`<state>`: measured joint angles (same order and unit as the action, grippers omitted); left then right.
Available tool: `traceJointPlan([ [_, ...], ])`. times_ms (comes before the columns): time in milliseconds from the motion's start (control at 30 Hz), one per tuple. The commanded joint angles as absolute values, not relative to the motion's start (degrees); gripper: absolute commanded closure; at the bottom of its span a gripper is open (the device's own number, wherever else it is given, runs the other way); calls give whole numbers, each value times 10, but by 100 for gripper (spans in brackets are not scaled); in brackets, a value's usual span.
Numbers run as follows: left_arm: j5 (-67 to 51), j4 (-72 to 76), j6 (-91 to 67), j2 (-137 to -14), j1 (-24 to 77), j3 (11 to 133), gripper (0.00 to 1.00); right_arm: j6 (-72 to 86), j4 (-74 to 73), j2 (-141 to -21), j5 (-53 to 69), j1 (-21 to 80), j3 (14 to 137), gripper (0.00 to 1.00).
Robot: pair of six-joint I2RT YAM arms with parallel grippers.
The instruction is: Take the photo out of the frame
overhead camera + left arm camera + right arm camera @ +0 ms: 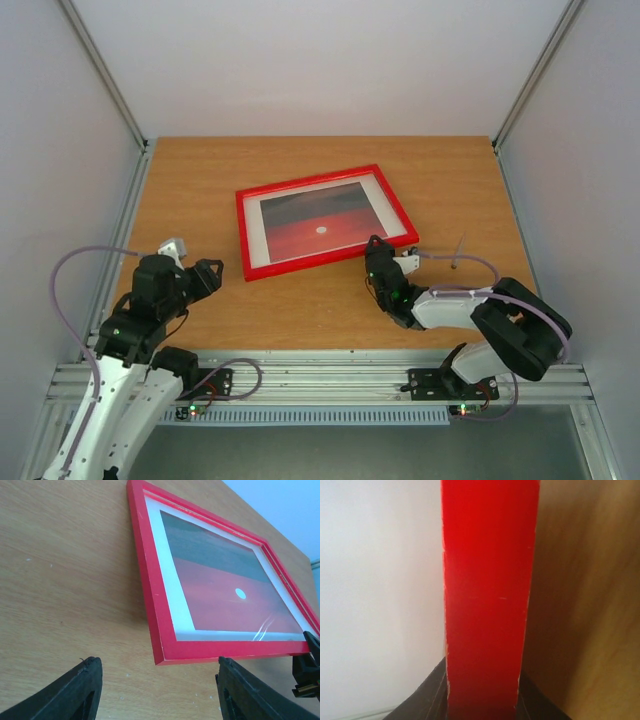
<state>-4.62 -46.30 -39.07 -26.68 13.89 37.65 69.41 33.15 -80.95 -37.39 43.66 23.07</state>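
While you are reading the scene from the near edge of the tabletop (450,180), the left gripper (195,262) is hovering over bare wood just to the left of the frame (243,235). Its jaws are standing released, holding nothing and touching nothing. The right gripper (378,248) is reaching in from the near right side, and its jaws are clenching the frame's near rail close to the near right corner; the right wrist view is showing the red rail filling the gap between both fingers (422,700). Beyond the grippers, the frame is sitting near the middle of the tabletop, turned at a slant to the tabletop's edges. The photo (300,225) is sitting inside the frame, face up, with a white mat (167,575) bordering it on all sides.
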Motion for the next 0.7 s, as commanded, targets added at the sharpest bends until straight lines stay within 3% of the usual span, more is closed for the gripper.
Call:
traceJointPlan([
  [0, -57, -424, -397, -276, 137, 360, 37, 678, 235, -858, -380, 438, 192, 97],
  [433, -68, -412, -404, -281, 137, 345, 38, 783, 128, -793, -421, 437, 138, 94],
  [667, -70, -412, -406, -279, 137, 339, 38, 840, -12, -732, -433, 433, 140, 87],
])
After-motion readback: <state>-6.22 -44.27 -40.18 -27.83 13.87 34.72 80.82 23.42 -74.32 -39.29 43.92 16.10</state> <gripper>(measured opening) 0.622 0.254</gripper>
